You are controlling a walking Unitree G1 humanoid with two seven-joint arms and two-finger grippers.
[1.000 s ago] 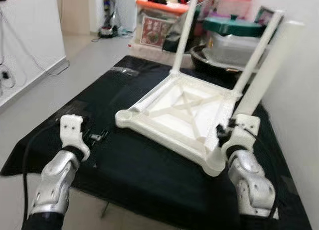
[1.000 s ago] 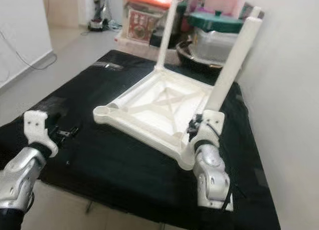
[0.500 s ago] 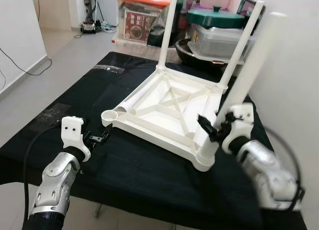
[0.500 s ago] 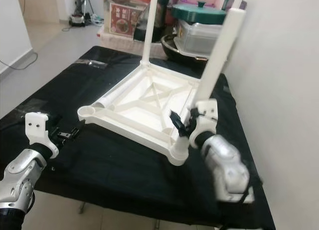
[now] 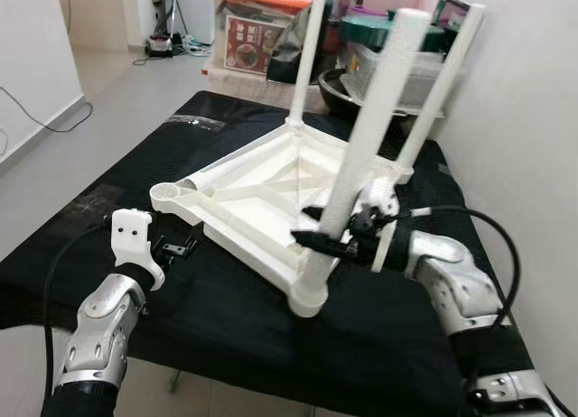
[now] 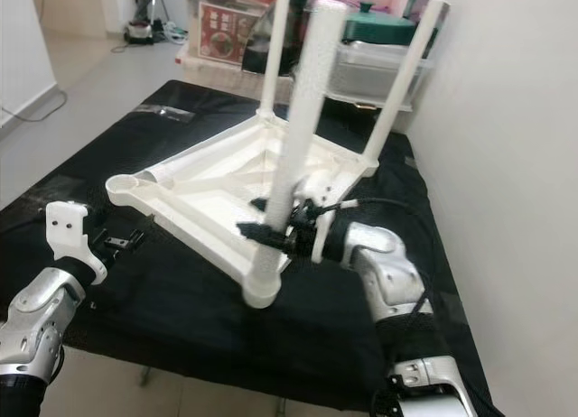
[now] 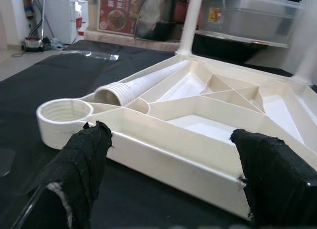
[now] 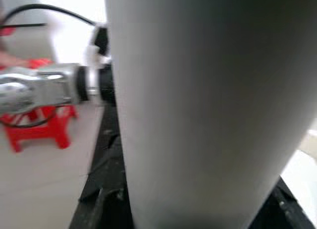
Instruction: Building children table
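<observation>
A black cloth (image 5: 108, 218) covers the work surface, and on it lies the white plastic children table (image 5: 262, 191) upside down, in the middle and a little to the right. Behind it, at the far edge, stand storage boxes (image 5: 262, 38) and a clear plastic container (image 6: 370, 69). A white wall (image 5: 533, 119) closes the scene on the right.

Two legs already stand upright in the two far corners of the table, the far left leg (image 5: 307, 56) and the far right leg (image 5: 438, 83). A third leg (image 5: 361, 155) stands in the near right corner socket (image 5: 309, 297). The near left corner socket (image 7: 64, 112) is open, and a fourth leg (image 7: 148, 83) lies flat inside the frame, just beside that socket.

The right gripper (image 5: 330, 241) is clenched around the lower part of the third leg; in the right wrist view the leg is a wide white surface directly before the camera. The left gripper (image 7: 168, 169) is released, its black padded fingers (image 7: 84, 159) spread wide, and it hovers near the near left edge of the table without touching it.

I judge that the step in hand is to seat the third leg in its socket. The next move probably calls for turning or pressing the leg until it sits tight, and then the lying leg must go into the open socket.
</observation>
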